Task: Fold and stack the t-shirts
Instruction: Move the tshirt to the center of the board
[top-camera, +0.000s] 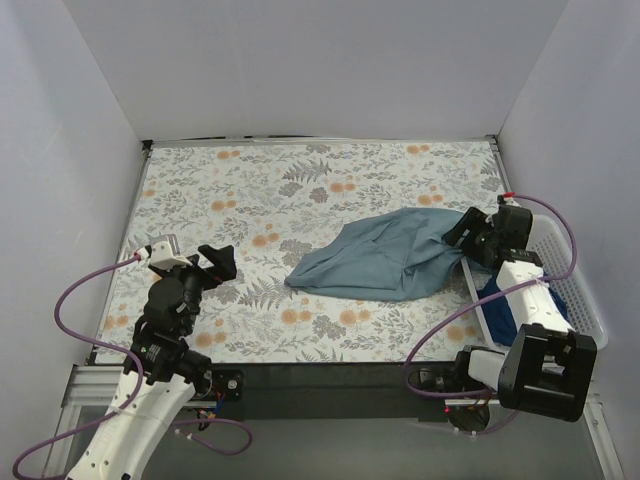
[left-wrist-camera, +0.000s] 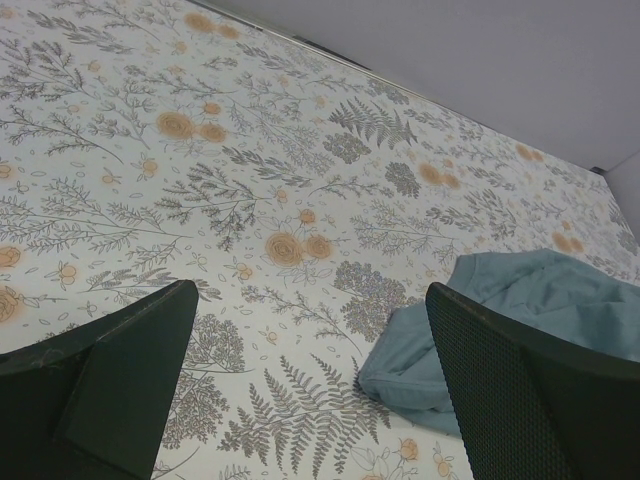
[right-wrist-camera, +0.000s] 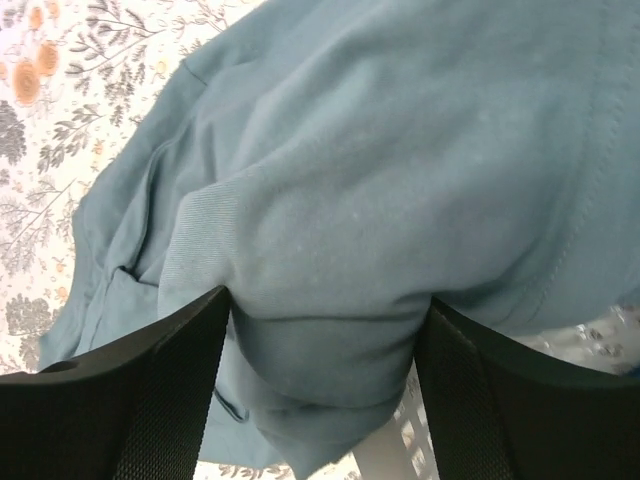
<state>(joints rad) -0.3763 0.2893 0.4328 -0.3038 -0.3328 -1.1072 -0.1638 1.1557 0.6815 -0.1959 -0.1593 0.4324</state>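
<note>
A dusty slate-blue t-shirt (top-camera: 385, 260) lies crumpled on the flowered table, right of the middle, its right end reaching the basket. My right gripper (top-camera: 462, 232) is at that end. In the right wrist view its jaws (right-wrist-camera: 322, 310) stand wide, with a thick bunch of the shirt (right-wrist-camera: 400, 150) bulging between the fingers and touching both. A darker royal-blue t-shirt (top-camera: 497, 310) lies in the white basket. My left gripper (top-camera: 222, 265) hovers open over the left of the table with nothing in it (left-wrist-camera: 310, 300); the slate shirt's near corner (left-wrist-camera: 520, 300) shows beside its right finger.
The white lattice basket (top-camera: 580, 300) stands along the right table edge beside the right arm; a bit of its rim (right-wrist-camera: 395, 440) shows under the cloth. White walls close in the table on three sides. Purple cables loop from both arms.
</note>
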